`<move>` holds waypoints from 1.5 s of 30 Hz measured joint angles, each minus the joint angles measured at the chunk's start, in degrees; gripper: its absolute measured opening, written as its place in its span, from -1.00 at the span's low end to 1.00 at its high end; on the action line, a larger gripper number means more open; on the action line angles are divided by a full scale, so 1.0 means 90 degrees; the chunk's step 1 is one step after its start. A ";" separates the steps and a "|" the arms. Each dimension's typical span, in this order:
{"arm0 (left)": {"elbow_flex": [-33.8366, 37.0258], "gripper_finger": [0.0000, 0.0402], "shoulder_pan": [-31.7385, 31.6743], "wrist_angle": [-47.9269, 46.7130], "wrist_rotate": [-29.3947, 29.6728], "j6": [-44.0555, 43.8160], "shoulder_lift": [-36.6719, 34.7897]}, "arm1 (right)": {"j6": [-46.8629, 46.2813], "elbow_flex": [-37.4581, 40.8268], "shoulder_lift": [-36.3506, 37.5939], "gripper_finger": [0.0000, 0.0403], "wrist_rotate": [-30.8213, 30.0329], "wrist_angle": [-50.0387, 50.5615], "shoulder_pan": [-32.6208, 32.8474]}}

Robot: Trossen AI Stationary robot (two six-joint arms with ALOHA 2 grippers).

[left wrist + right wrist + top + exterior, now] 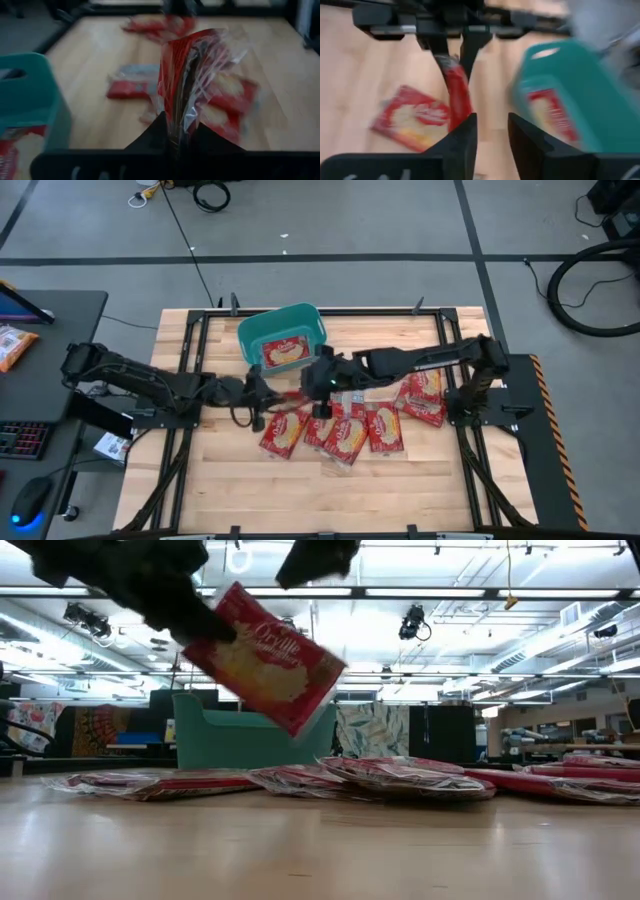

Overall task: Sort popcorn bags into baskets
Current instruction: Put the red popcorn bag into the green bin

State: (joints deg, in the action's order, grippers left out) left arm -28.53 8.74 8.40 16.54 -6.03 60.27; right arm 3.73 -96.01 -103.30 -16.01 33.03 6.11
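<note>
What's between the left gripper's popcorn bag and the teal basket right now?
Only bare table: in the high view the left gripper holds the popcorn bag lifted, just short of the basket.

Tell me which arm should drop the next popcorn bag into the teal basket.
Left. The left gripper already pinches a lifted popcorn bag beside the basket; the right gripper is open and empty.

The left pincer (190,625) is cropped by the low view's top edge.

Bright overhead strip lights (420,590); both wrist views blurred.
</note>
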 joint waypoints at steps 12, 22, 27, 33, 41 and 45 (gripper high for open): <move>0.0000 -0.82 -0.1557 0.1932 -0.2045 -0.1875 -0.0007 | 0.1410 -0.0007 0.0040 -0.23 -0.3963 0.0064 0.1298; 0.0000 -0.80 -0.2444 0.2305 -0.2110 -0.2432 -0.0007 | 0.1795 0.0581 0.0035 -0.23 -0.4572 -0.0158 0.1520; 0.0000 -0.80 -0.3219 0.1604 -0.2149 -0.2430 -0.0007 | 0.1503 0.0696 0.0037 -0.23 -0.4631 -0.0162 0.1516; 0.0000 -0.80 -0.4161 0.1329 -0.2149 -0.2645 0.0022 | 0.1415 0.0698 0.0036 -0.23 -0.4614 -0.0133 0.1515; 0.0000 -0.80 -0.4555 0.1103 -0.2107 -0.2834 0.0543 | 0.1137 0.0698 0.0036 -0.23 -0.4545 -0.0142 0.1515; 0.0000 -0.80 -0.4683 0.1114 -0.1849 -0.3130 0.0938 | 0.1081 0.0698 0.0036 -0.23 -0.4335 -0.0141 0.1515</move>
State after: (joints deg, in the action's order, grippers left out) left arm -28.53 -33.40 18.42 -0.09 -34.21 68.71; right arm 13.46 -89.73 -102.98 -55.03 31.76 19.75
